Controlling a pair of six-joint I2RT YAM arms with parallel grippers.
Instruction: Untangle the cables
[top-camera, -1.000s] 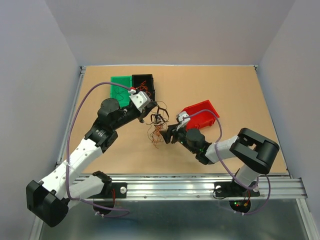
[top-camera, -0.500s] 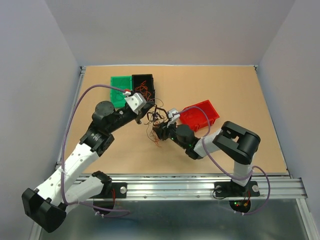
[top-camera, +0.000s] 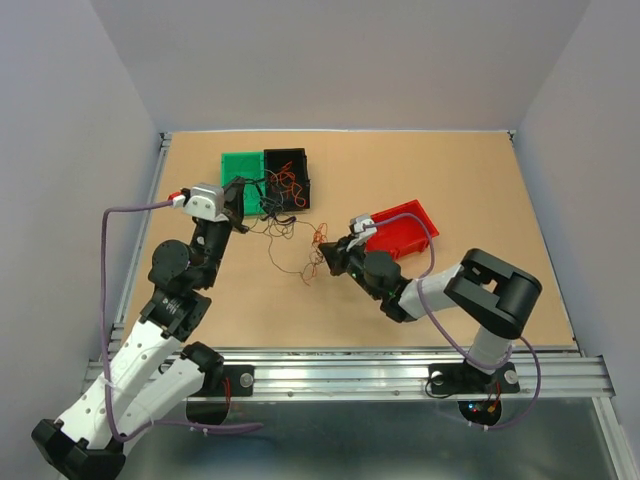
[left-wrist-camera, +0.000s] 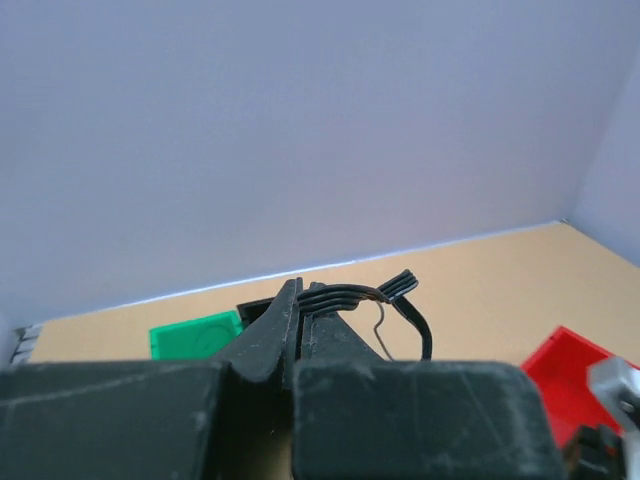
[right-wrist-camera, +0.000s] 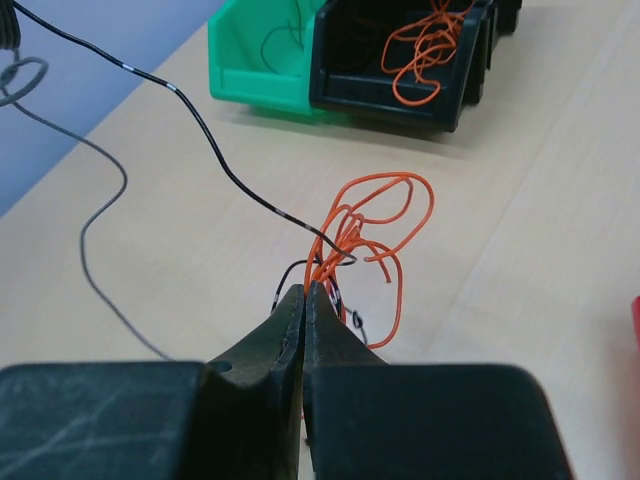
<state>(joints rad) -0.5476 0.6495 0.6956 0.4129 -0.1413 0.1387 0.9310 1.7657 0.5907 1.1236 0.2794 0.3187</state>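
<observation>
Two end effectors, both clenched on the cables (top-camera: 318, 240). Your left end effector (left-wrist-camera: 300, 292) hangs above the far-left part of the table (top-camera: 450, 180), just near of the green bin (top-camera: 238, 168). Its jaws are pinched together on a few black wire strands (left-wrist-camera: 395, 288), which loop out past the tips.

Your right end effector (right-wrist-camera: 305, 292) sits low over the middle of the table. Its jaws are closed on the base of the orange loop bunch (right-wrist-camera: 368, 222), and a black strand is caught in the same pinch.

One long black wire (right-wrist-camera: 215, 150) runs from that pinch off to the far left, lifted clear of the table, heading toward your left end effector. A thinner grey wire (right-wrist-camera: 100, 215) curves beside it. The orange clump sits right at the right end effector's tips and the black line is strung out leftward between the two.

More orange wires (right-wrist-camera: 420, 40) lie inside the black bin (top-camera: 290, 160), which touches the green bin's right side. The red bin (top-camera: 405, 232) sits just right of your right end effector, on the table.
</observation>
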